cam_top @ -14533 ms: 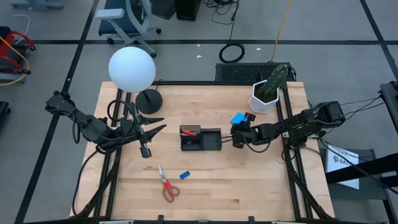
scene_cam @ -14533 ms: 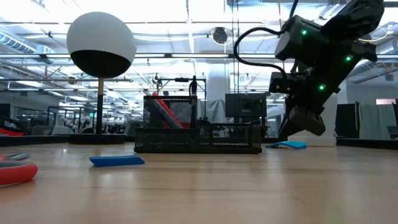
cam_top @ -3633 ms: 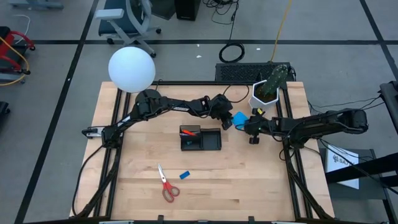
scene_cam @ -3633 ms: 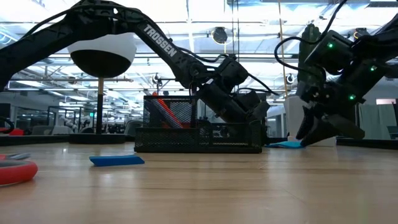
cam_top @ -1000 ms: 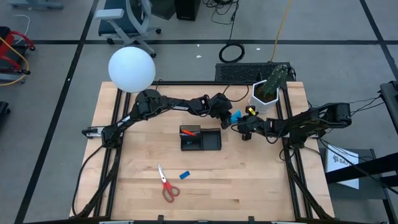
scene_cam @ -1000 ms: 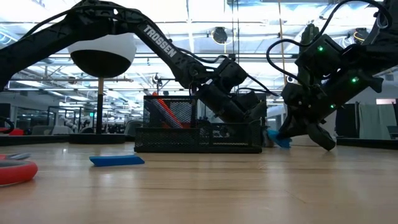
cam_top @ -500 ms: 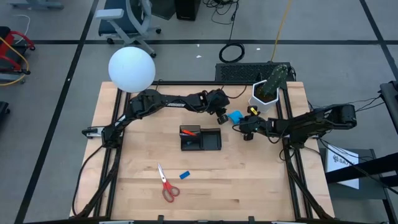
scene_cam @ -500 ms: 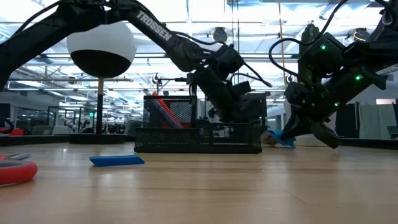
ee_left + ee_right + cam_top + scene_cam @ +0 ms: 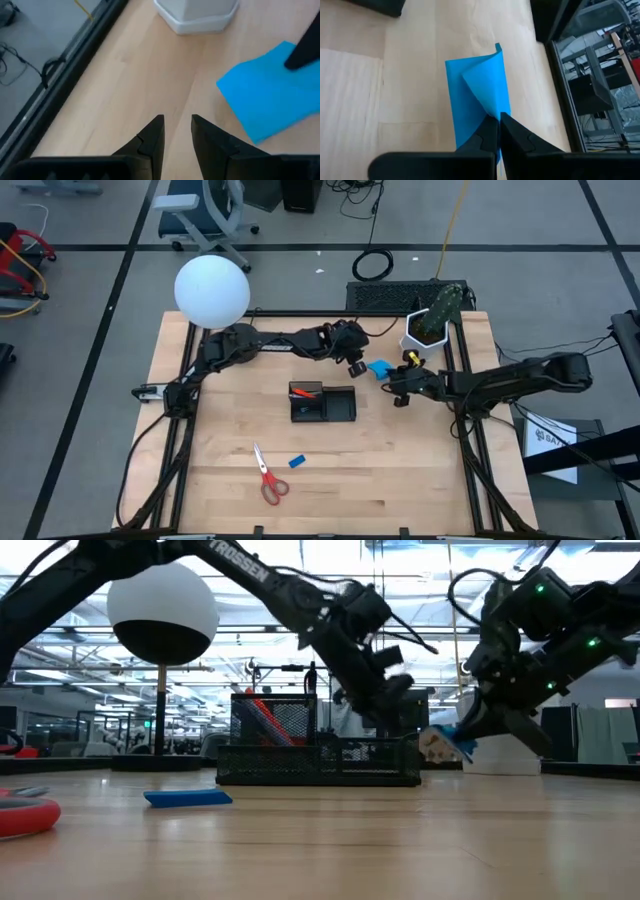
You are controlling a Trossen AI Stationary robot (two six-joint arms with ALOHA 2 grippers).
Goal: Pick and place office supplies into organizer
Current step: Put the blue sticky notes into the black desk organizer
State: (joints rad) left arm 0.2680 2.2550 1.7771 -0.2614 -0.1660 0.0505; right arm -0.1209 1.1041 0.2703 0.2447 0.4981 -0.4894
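Observation:
The blue note pad (image 9: 380, 367) is just right of the black organizer (image 9: 322, 403), and my right gripper (image 9: 498, 116) is shut on it. In the low view the pad (image 9: 440, 745) hangs tilted above the wood. My left gripper (image 9: 177, 120) hovers over bare table beside the pad (image 9: 267, 97), open, with nothing between its fingers. Red-handled scissors (image 9: 268, 476) and a small blue eraser (image 9: 296, 461) lie flat near the table's front. Red and dark pens (image 9: 306, 392) stick up in the organizer's left compartment. My right gripper pinches blue paper of the pad between its two fingers, where the sheet bends up into a ridge (image 9: 492, 102) near one edge. How many sheets it has, I cannot tell. The fingers slant down from the table's right. The pad hangs tilted, clear of the table.
A white pot with a cactus (image 9: 425, 332) stands close behind the pad at the far right. The white globe lamp (image 9: 212, 290) and its round black base (image 9: 240, 340) stand at the far left. Bare wood lies in front of the organizer.
My right gripper has risen, and the note pad has gone from lying on the table to hanging tilted above it. My left gripper has come down and reached across the table toward the pad, tipping more downward; its finger gap is the same.

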